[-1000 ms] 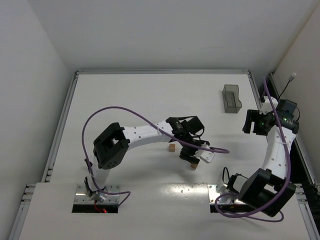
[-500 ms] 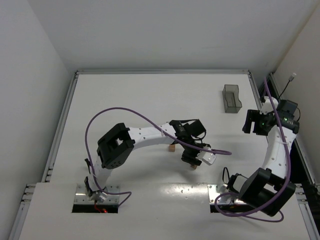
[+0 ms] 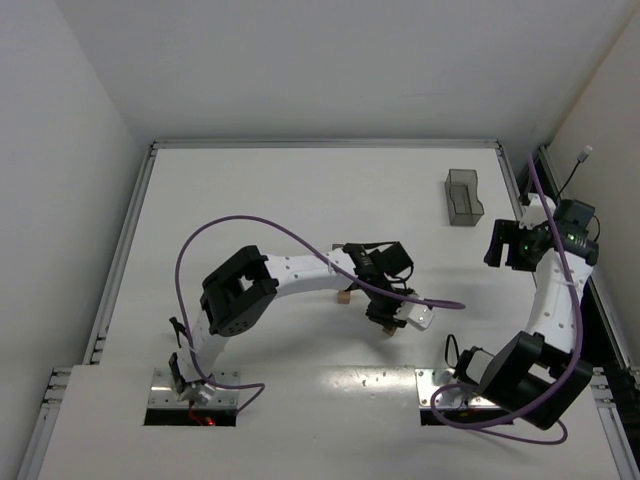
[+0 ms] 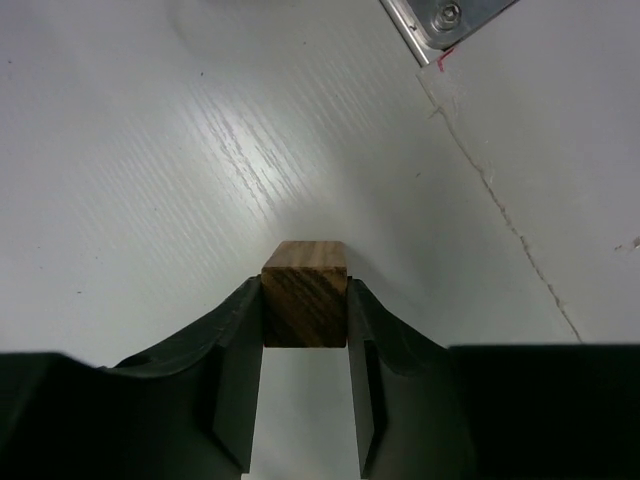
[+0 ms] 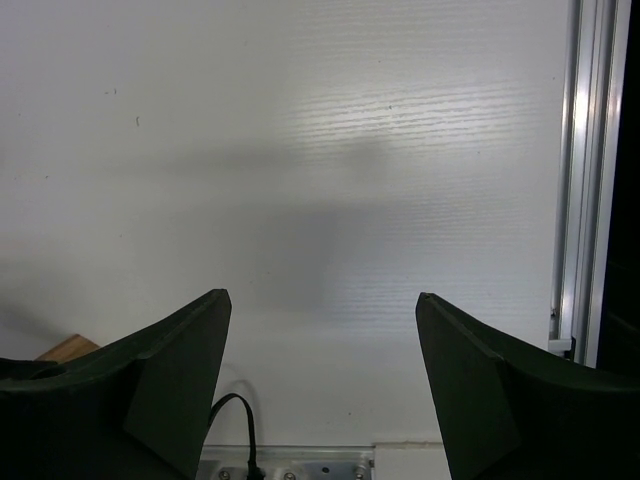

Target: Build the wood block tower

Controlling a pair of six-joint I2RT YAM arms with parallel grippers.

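Observation:
A small brown wood block [image 4: 305, 305] sits on the white table, and my left gripper [image 4: 304, 290] is shut on it, one black finger pressed to each side. From above, that left gripper [image 3: 385, 320] is low over the table's middle. A second wood block [image 3: 343, 296] lies loose just to its left, beside the forearm. A tan corner of a wood block [image 5: 68, 348] shows at the lower left of the right wrist view. My right gripper [image 5: 321, 296] is open over bare table with nothing between its fingers, far off at the right side [image 3: 497, 243]. No tower is in view.
A dark translucent bin [image 3: 463, 196] stands at the back right. A purple cable [image 3: 430, 301] loops out from the left wrist. A metal mounting plate [image 4: 445, 20] lies ahead of the left gripper. The table's aluminium rail [image 5: 580, 170] runs along the right edge.
My left gripper's fingers have closed onto the wood block, and the left arm's elbow has shifted slightly right. The right arm has not moved.

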